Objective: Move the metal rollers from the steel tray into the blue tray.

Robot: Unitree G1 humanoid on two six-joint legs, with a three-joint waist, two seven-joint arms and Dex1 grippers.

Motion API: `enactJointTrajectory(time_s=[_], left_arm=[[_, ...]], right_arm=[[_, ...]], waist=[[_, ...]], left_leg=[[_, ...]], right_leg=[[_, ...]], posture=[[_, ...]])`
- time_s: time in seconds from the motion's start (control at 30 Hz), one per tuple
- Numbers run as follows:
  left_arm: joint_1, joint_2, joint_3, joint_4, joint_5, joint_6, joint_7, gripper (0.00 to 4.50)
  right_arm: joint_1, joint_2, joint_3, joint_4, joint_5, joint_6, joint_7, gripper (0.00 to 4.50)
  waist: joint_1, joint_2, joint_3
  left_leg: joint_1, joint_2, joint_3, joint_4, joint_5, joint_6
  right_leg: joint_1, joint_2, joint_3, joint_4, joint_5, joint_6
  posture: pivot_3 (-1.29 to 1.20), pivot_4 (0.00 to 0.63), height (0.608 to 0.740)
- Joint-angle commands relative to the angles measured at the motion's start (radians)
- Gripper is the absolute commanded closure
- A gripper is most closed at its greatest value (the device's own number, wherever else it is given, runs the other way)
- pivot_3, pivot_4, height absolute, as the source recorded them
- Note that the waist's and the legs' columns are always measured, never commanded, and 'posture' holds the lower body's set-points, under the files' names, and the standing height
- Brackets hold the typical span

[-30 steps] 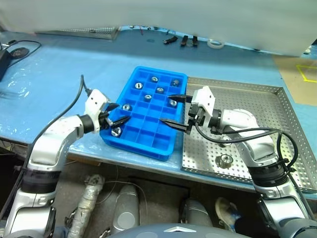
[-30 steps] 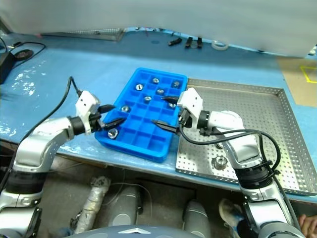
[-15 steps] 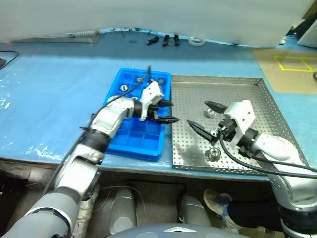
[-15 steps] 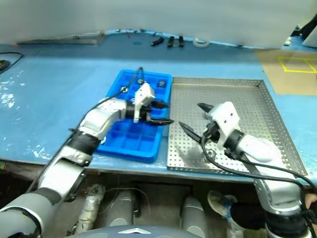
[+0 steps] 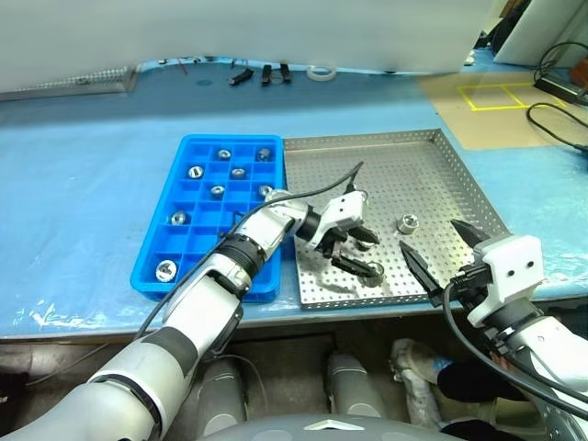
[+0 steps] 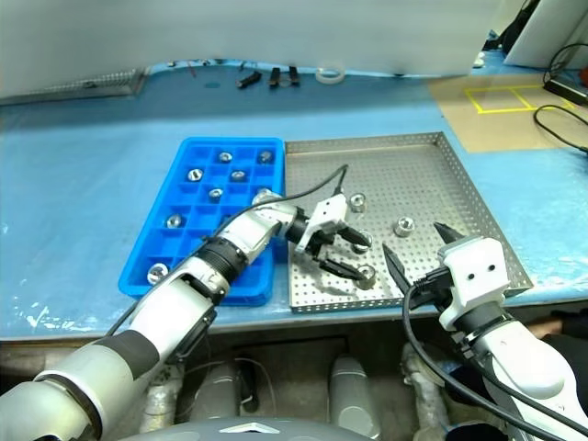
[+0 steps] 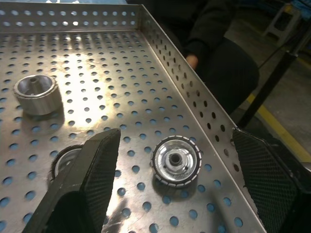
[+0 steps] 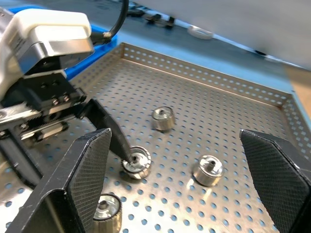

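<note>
Across the blue-sheeted desk, the left claw (image 5: 356,253) has swung from the blue tray (image 5: 175,246) into the steel tray (image 5: 432,175), open and empty, straddling 1 of 4 metal rollers (image 7: 176,160), while the right claw (image 5: 439,250) hangs wide open, empty.

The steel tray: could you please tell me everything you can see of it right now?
The steel tray is a large square of bare silver metal with a perforated floor and a low raised rim, also perforated. It lies flat on the blue-covered table, right beside the blue tray. Four metal rollers lie loose on its near half. The left gripper hangs open above its floor around one roller, and the right gripper is open over its near corner.
</note>
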Motion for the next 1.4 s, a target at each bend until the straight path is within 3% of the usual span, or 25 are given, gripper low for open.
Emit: enactJointTrajectory(time_s=[0.03,0.57,0.87,0.97,1.13,1.4], left_arm=[[-0.027,-0.020,-0.001,0.027,0.030,-0.051,-0.019,0.65],[-0.035,-0.081,0.002,0.167,0.167,-0.128,0.113,0.65],[-0.031,-0.074,0.006,0.194,0.190,-0.135,0.085,0.65],[-0.030,-0.073,0.017,0.185,0.181,-0.135,0.075,1.25],[-0.026,-0.066,0.038,0.175,0.160,-0.124,0.048,2.81],[-0.020,-0.047,0.085,0.124,0.130,-0.107,0.032,2.78]], right_arm=[[0.025,-0.020,-0.005,-0.043,0.029,-0.049,-0.051,0.00],[0.068,-0.087,-0.019,-0.043,0.084,-0.052,-0.109,0.00],[0.058,-0.076,0.005,-0.043,0.057,-0.035,-0.109,0.00],[0.047,-0.071,0.009,-0.043,0.047,-0.024,-0.104,0.00],[0.032,-0.064,0.013,-0.036,0.033,-0.019,-0.091,0.00],[0.008,-0.058,0.014,-0.027,0.048,-0.014,-0.042,0.00]], waist=[[-0.013,0.000,0.000],[-0.074,0.000,0.000],[-0.105,0.000,0.000],[-0.112,0.000,0.000],[-0.122,0.000,0.000],[-0.122,0.000,0.000]], left_leg=[[0.000,0.000,0.000,0.000,0.000,0.000],[-0.001,-0.005,0.000,0.003,-0.006,0.008],[-0.001,-0.008,-0.001,0.003,-0.010,0.014],[-0.002,-0.008,-0.001,0.004,-0.010,0.015],[-0.002,-0.008,-0.001,0.004,-0.010,0.015],[-0.002,-0.008,-0.001,0.004,-0.011,0.015]], right_leg=[[0.000,0.000,0.000,0.000,0.000,0.000],[0.009,-0.008,-0.004,-0.009,-0.001,0.001],[0.015,-0.010,-0.005,-0.018,0.002,-0.003],[0.015,-0.011,-0.005,-0.018,0.002,-0.003],[0.015,-0.011,-0.005,-0.018,0.002,-0.003],[0.015,-0.011,-0.005,-0.018,0.002,-0.003]], posture=[[-0.72,0.150,0.740],[-0.70,0.150,0.740],[-0.69,0.150,0.740],[-0.69,0.150,0.740],[-0.68,0.150,0.740],[-0.66,0.150,0.740]])
